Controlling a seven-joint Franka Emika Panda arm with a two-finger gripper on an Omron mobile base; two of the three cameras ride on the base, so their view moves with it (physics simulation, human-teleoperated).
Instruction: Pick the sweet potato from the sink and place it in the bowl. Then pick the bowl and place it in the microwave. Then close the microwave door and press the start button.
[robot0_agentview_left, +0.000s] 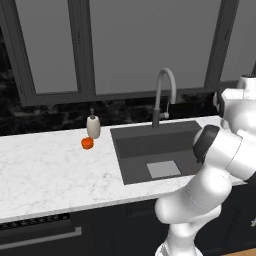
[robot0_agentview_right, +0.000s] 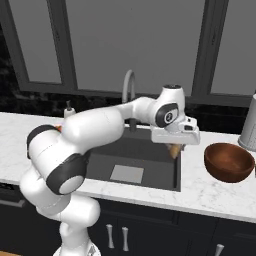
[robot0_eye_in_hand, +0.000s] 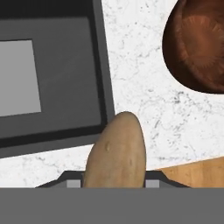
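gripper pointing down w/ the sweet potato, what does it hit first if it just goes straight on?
Likely the white counter between the sink and the bowl, near the sink's edge. The sweet potato in the gripper would touch first. Depth is unclear.

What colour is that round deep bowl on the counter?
Reddish-brown, with a wood-like grain, seen best in the right base view: round deep bowl.

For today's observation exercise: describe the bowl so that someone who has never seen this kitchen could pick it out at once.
Start at the dark sink set in the white marble counter. On the counter just to its right in the right base view sits the bowl, beside a tall grey container. It is round, deep, reddish-brown and wood-like, and it is empty; nothing else nearby has that colour.
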